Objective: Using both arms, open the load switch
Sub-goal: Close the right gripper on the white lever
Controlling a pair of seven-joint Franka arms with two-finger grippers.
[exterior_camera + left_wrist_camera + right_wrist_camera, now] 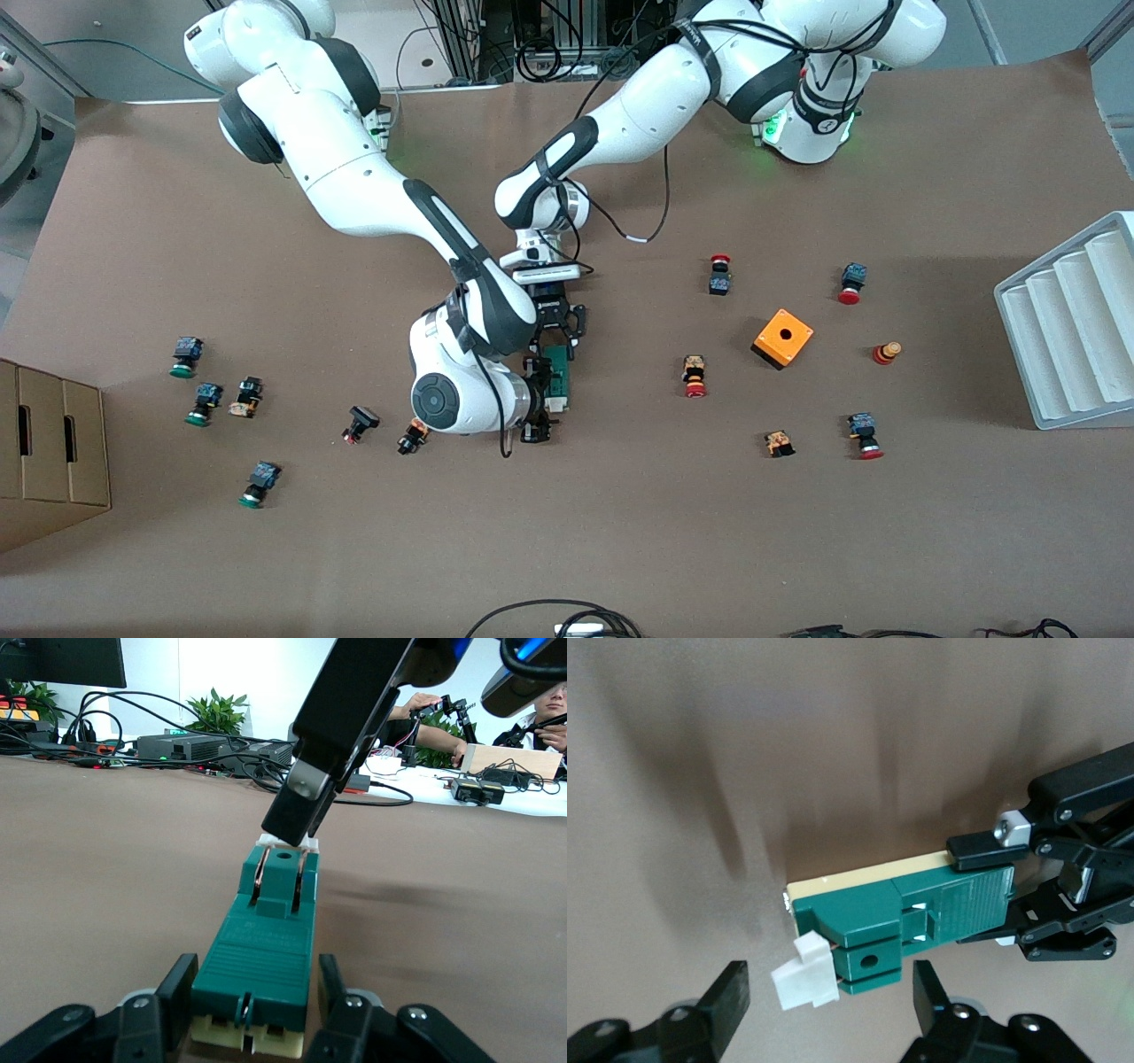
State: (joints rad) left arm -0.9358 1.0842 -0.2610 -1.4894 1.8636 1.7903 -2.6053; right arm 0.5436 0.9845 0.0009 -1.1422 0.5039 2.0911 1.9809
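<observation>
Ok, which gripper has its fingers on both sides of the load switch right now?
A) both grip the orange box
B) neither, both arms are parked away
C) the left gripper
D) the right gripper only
C: the left gripper has a finger on each side of the load switch, while the right gripper stands open around its white tab end.

The slim dark-green plastic load switch (558, 372) lies flat on the brown worktop, near its middle and well clear of every edge, its long axis running from the robots' edge toward the front camera's edge. A cream base strip (859, 875) runs under the green body. At the end nearer the front camera a small white tab (804, 974) sticks out beside a round hole (871, 962) in the stepped-down green section. Two thin metal clips (259, 875) arch over that narrower end.
</observation>
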